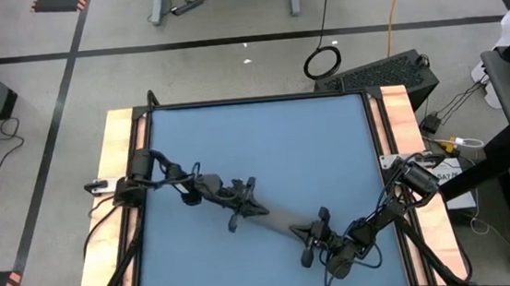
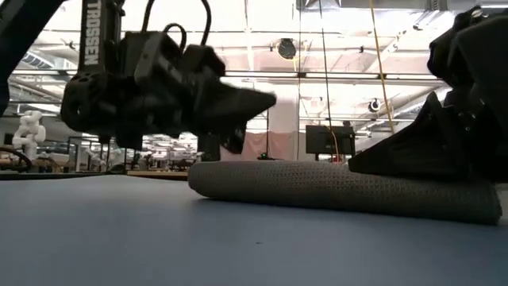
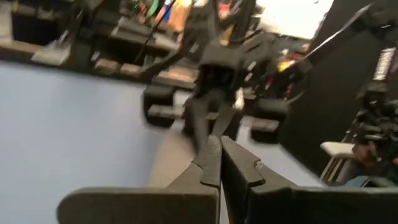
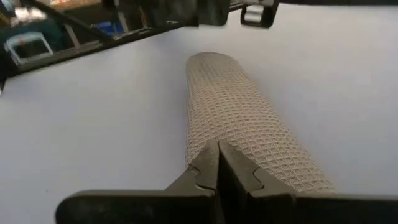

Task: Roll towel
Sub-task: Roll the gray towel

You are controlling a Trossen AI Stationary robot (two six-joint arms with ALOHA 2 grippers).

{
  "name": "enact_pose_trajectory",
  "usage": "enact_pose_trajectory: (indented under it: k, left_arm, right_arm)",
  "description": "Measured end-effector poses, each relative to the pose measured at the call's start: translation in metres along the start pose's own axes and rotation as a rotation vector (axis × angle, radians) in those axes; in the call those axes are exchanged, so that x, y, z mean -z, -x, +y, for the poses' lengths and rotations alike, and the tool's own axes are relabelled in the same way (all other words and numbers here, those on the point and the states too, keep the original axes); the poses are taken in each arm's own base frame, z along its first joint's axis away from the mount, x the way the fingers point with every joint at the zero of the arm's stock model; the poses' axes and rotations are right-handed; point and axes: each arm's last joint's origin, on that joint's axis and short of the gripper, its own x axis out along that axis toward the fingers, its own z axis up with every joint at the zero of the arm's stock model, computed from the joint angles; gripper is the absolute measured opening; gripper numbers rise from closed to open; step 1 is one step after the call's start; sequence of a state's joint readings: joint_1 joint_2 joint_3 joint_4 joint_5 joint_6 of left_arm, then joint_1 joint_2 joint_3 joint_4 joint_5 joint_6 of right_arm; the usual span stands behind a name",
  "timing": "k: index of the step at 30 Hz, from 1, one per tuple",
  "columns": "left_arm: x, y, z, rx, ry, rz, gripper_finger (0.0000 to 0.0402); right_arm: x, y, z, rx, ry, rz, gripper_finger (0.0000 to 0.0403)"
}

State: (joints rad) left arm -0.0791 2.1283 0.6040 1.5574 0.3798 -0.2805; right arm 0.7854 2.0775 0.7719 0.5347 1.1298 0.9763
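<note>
The towel [image 1: 285, 219] lies already rolled on the blue surface [image 1: 264, 142], its long axis running 10 to 4 o'clock between my closed, empty pincers, left pincer [image 1: 245, 210] at its 10 end, right pincer [image 1: 314, 240] at its 4.

A grey floor [image 1: 226, 25] crossed by dark tape lines surrounds the blue table [image 1: 264, 142], under bright ceiling lights [image 2: 333, 16].

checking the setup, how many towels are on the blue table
1. The towel lies rolled into a tube on the blue table, between the left gripper at one end and the right gripper at the other. No other shows, though the arms hide some tabletop.
</note>
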Motion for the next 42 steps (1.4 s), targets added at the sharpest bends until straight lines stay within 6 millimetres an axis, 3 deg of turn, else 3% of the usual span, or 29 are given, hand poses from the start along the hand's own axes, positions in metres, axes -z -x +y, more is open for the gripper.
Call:
enact_pose_trajectory:
  k: [7, 13, 19, 23, 26, 30, 36, 42]
  left_arm:
    - [0.002, -0.019, -0.009, 0.038, -0.051, 0.049, 0.0002]
    - [0.010, -0.041, -0.007, -0.020, -0.084, 0.199, 0.0001]
    - [0.020, -0.043, -0.003, -0.090, -0.055, 0.328, 0.0001]
    - [0.022, -0.041, -0.003, -0.098, -0.045, 0.347, 0.0000]
    - [0.018, -0.041, -0.004, -0.074, -0.042, 0.331, 0.0000]
    - [0.001, -0.042, -0.009, -0.040, -0.026, 0.305, 0.0000]
    - [-0.051, -0.036, -0.018, -0.022, -0.132, 0.232, 0.0009]
    - [-0.105, -0.013, -0.024, -0.069, -0.283, 0.248, 0.0011]
  right_arm:
    - [-0.032, 0.002, 0.012, -0.032, 0.093, -0.058, 0.0000]
    - [-0.045, -0.018, 0.008, -0.008, 0.113, -0.066, 0.0000]
    - [-0.034, -0.039, -0.005, -0.002, 0.105, 0.029, 0.0000]
    - [-0.022, -0.044, -0.011, 0.031, 0.066, 0.042, 0.0000]
    - [-0.023, -0.043, -0.010, 0.025, 0.055, 0.035, 0.0000]
    - [-0.041, -0.036, -0.002, -0.032, 0.109, 0.024, 0.0000]
    - [-0.098, -0.015, 0.010, -0.136, 0.247, -0.011, 0.0000]
    - [-0.147, 0.015, -0.010, -0.097, 0.486, 0.052, 0.0000]
